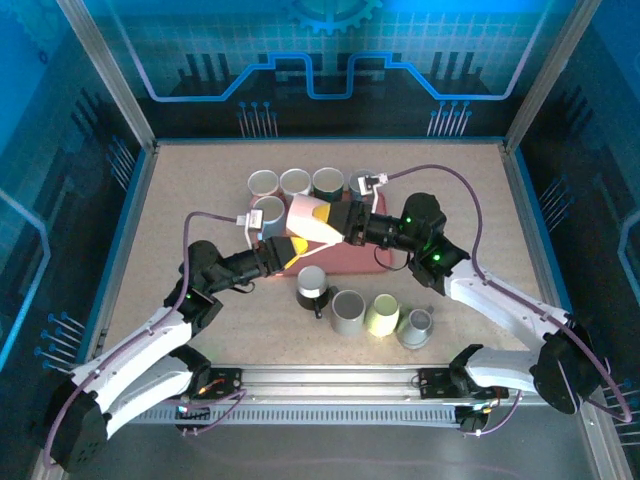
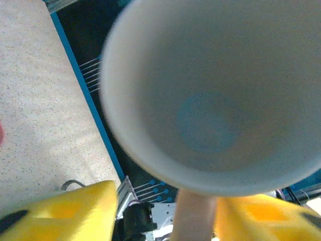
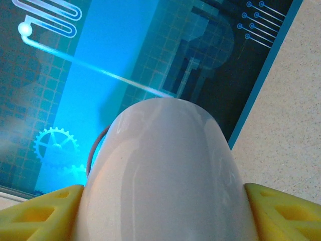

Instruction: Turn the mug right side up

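A pale pinkish-white mug hangs in the air over the middle of the table, lying on its side between both grippers. My right gripper is shut on its body, and in the right wrist view the mug's wall sits between the two yellow fingers. My left gripper reaches in from the lower left. The left wrist view looks into the mug's open mouth. The handle stands between the yellow fingers, against the right finger, with a gap to the left one.
A pink tray lies under the held mug. Several mugs stand in a row behind it, with one more at the left. In front stand a dark mug, a grey one, a pale yellow one and an overturned grey one.
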You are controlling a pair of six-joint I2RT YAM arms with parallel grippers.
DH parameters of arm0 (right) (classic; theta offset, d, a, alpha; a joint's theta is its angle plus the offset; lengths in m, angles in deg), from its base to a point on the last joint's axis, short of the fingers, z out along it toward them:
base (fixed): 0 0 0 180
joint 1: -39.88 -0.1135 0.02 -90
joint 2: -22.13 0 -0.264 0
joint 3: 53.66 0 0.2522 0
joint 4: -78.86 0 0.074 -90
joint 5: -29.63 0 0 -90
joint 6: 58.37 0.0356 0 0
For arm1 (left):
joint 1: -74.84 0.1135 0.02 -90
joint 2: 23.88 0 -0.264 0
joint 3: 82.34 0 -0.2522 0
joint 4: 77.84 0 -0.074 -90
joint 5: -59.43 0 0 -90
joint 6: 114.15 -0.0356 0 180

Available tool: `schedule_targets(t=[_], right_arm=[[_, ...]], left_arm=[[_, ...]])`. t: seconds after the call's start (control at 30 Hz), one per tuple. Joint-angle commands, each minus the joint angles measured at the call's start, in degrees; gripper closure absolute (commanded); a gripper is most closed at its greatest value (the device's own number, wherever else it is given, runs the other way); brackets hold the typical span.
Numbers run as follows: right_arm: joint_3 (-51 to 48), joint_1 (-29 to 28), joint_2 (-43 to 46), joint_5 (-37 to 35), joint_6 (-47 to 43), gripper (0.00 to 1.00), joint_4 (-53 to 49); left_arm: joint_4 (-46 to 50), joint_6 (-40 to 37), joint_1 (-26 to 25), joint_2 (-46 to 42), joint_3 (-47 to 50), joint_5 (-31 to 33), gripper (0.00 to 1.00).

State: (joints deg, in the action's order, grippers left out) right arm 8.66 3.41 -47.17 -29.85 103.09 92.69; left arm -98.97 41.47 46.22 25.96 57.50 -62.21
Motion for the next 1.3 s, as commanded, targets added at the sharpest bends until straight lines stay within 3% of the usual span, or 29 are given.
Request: schedule_targets(t=[0.0,0.13,0.2,0.8,1.0,1.13,1.27], right_arm=[[-0.99,-1.87,0.44,2.35,0.84,0.72,6.05],[-2.11,-2.12,0.52,1.79,0.75,0.72,5.59],[-2.07,-2.27,0.61,1.38,0.14,0.67,3.92],[-0.55,-2.9,1.17,0.12,-4.64,0.0,-4.1],[-0.18,-1.7,2.9,-0.43,-6.87,0.0,-8.98],[1.47,0.54,6.31,-3.76,-13.74,0.0,-22.97],[5.36,2.32,10.39,-10.34,-22.74,0.0,-36.65]], left_arm=[[-5.5,-0.41,0.41,0.0,-0.48,-1.92,0.63],[-6.23,-0.62,0.48,-0.53,-0.16,-2.97,0.89],[-6.28,-0.91,0.43,-0.88,-0.08,-3.38,1.0],[-1.54,-4.25,0.48,-4.69,0.2,-2.19,1.0],[4.52,-7.87,0.53,-6.75,-1.21,-1.01,1.0],[22.92,-19.6,0.48,-9.92,-7.48,3.06,1.0],[40.43,-34.71,-0.35,-9.76,-14.69,12.25,1.0]])
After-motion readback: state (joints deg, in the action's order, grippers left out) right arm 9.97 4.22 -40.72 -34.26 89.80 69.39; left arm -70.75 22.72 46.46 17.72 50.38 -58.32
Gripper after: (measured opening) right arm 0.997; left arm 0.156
